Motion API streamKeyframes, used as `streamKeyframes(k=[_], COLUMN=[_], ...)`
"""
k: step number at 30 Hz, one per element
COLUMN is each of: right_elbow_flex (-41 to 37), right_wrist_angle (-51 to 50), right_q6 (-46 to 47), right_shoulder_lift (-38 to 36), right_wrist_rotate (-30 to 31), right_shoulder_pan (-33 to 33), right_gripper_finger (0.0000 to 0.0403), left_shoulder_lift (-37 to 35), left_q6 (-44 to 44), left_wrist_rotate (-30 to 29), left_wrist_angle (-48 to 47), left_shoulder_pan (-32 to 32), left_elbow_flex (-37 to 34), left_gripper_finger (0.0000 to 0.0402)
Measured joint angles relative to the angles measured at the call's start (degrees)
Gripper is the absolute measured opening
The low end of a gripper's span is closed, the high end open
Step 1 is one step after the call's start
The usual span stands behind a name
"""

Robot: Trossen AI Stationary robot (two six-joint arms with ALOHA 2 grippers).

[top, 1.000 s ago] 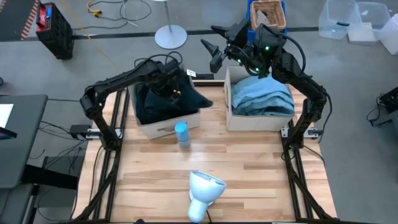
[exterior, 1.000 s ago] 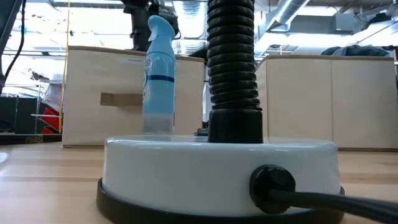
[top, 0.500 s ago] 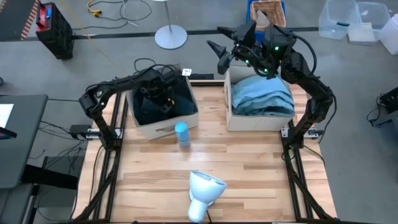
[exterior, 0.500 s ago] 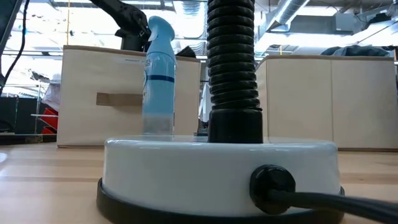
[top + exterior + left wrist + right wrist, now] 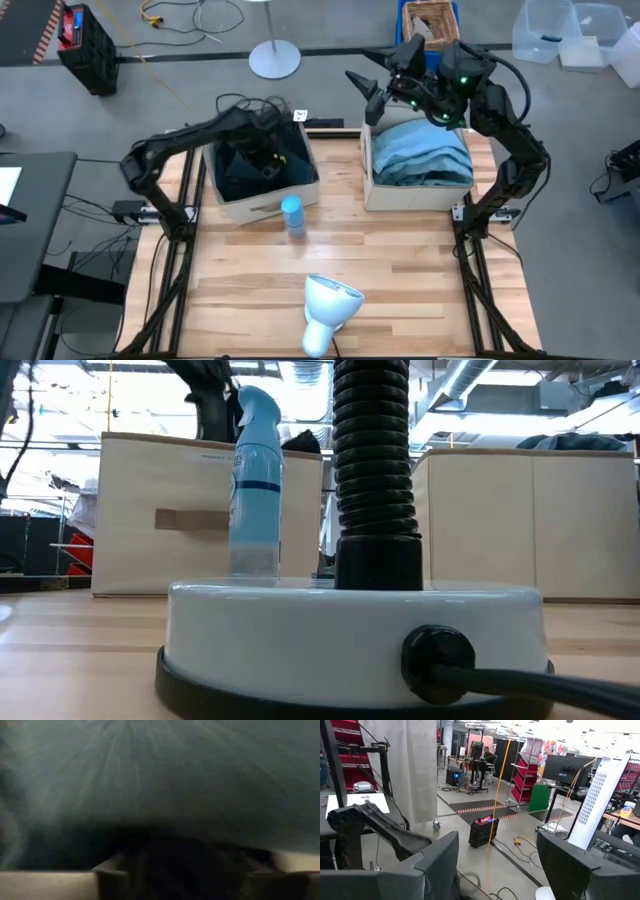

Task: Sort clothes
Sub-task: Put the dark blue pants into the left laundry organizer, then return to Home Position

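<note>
Black and dark teal clothes (image 5: 238, 172) lie in the left beige box (image 5: 272, 206). My left gripper (image 5: 264, 158) reaches down into that box, and its wrist view is filled with dark cloth (image 5: 160, 780). Its two fingers stand apart at either side of that view, so it is open. Turquoise and grey-blue clothes (image 5: 420, 155) are heaped in the right beige box (image 5: 415, 196). My right gripper (image 5: 372, 76) hangs open in the air over that box's far left corner, with nothing between its fingers (image 5: 440, 865). My left gripper comes down from above into the dark clothes in the left box. Dark cloth (image 5: 190, 865) shows between its parted fingers. I cannot tell whether the fingers touch it.
A small blue spray bottle (image 5: 292, 215) stands just in front of the left box. A white lamp (image 5: 328, 305) on a ribbed black neck stands near the table's front edge, its base (image 5: 350, 630) filling the low view. Bare wood lies between the boxes and the lamp.
My left gripper has gone down into the left box with the dark garment. That garment hung over the box's right rim and now lies inside the box. My right gripper has drifted toward the table's right edge, staying open.
</note>
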Motion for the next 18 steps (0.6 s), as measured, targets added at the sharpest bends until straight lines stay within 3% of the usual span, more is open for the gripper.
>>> streamKeyframes(k=[4, 8, 12, 18], right_elbow_flex=[0.00, 0.00, -1.30, -6.85], right_wrist_angle=[0.04, 0.25, 0.90, 7.00], right_q6=[-1.44, -1.49, -1.46, -0.32], right_shoulder_lift=[-0.26, -0.15, 0.17, -0.01], right_wrist_rotate=[-0.19, -3.01, -5.30, -13.95], right_shoulder_pan=[-0.09, -0.09, -0.09, 0.64], right_gripper_finger=[0.0286, 0.0286, 0.0286, 0.0286], left_shoulder_lift=[-6.65, -13.45, -20.92, -32.90], left_q6=[-1.30, -2.90, -3.32, -3.60], left_wrist_rotate=[0.14, 0.21, 2.17, 1.04], left_wrist_angle=[2.79, 5.40, 9.50, 20.90], left_shoulder_pan=[-0.14, -0.14, -1.10, -5.23], left_elbow_flex=[4.20, 6.93, 6.81, 2.87], left_gripper_finger=[0.0201, 0.0220, 0.0219, 0.0200])
